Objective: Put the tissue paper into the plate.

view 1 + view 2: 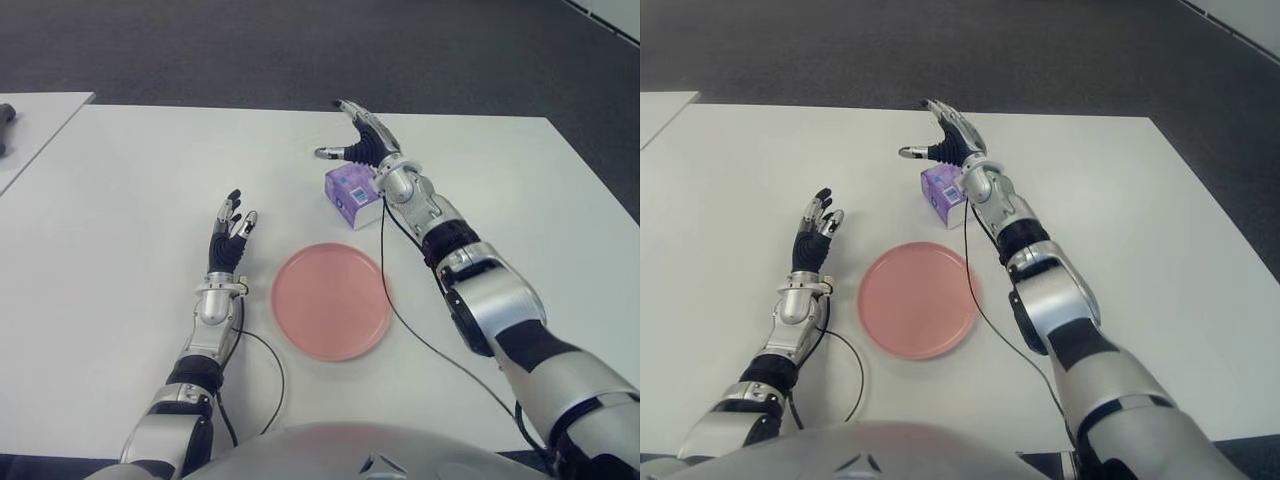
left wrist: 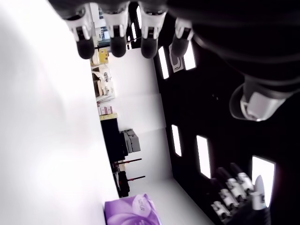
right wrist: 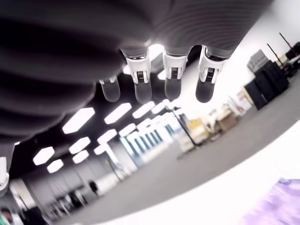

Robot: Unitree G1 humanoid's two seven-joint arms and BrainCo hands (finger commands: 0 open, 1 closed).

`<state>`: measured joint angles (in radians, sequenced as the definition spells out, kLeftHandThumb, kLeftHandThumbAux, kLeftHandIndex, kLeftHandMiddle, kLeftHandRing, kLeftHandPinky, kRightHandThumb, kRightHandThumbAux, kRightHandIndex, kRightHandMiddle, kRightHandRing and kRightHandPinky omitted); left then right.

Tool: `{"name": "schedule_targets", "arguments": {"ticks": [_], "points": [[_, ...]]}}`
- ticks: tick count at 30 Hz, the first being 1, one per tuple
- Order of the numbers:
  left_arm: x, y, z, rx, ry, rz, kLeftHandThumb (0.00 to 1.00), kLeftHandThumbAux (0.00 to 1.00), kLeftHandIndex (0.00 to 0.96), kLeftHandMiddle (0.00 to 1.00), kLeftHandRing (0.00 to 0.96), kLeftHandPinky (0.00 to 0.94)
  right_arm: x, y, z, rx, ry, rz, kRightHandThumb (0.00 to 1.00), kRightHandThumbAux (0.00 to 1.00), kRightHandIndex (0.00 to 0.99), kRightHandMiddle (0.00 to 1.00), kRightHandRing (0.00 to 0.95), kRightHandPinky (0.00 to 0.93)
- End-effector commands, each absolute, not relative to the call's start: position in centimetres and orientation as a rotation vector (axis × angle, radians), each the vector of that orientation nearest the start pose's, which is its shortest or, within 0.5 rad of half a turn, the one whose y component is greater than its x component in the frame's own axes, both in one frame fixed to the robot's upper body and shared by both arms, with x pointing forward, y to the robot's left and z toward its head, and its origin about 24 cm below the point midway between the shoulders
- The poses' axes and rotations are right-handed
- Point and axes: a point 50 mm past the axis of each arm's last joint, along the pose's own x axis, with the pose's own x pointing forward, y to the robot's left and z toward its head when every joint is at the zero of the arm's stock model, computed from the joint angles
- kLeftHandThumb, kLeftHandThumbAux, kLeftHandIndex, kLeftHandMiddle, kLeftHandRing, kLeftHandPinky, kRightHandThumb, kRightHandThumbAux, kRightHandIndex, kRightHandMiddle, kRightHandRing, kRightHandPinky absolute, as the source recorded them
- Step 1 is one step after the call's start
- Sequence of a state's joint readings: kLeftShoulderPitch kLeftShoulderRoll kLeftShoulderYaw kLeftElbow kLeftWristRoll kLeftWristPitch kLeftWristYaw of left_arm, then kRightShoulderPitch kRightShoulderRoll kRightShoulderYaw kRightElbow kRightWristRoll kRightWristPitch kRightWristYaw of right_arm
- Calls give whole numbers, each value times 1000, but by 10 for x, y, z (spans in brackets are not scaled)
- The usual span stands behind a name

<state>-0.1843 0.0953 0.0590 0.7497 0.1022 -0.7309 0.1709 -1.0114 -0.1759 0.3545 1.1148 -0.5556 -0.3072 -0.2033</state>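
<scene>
Right hand (image 1: 352, 135) raised above the far side of the tissue pack (image 1: 352, 193), fingers (image 3: 172, 80) stretched out straight and spread, thumb out to the left, nothing held. Its wrist shows just over the pack's right edge; can't tell if it touches. Tissue pack is purple, lying on the white counter (image 1: 130, 190), a little beyond the plate's far edge, not in the plate. Pink plate (image 1: 331, 300) sits near the middle of the counter, bare, between the two arms. A black cable (image 1: 405, 320) runs from the right forearm down past the plate's right rim. Left hand (image 1: 229, 235) shows left of the plate, fingers extended and relaxed, pointing away from the robot, holding nothing; from its wrist view the pack corner (image 2: 133, 211) is visible farther off.
</scene>
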Motion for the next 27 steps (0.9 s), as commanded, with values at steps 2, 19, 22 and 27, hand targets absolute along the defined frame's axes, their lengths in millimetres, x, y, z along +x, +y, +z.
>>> {"name": "schedule_targets", "arguments": {"ticks": [2,19,22,27], "points": [[251,176,-21,165,-119,126,0,403,0,0,0,0,399,-85,123,-1064,-311,292,82,452,0,0,0,0],[249,176,-24,175,-97,144,0,388,0,0,0,0,392,-97,91,-1176,-238,311,100,436,0,0,0,0],[248,176,-24,177,-93,146,0,386,0,0,0,0,391,-102,86,-1189,-220,309,98,434,0,0,0,0],[248,176,-25,183,-87,152,0,388,0,0,0,0,386,-114,71,-1222,-166,313,94,437,0,0,0,0]]}}
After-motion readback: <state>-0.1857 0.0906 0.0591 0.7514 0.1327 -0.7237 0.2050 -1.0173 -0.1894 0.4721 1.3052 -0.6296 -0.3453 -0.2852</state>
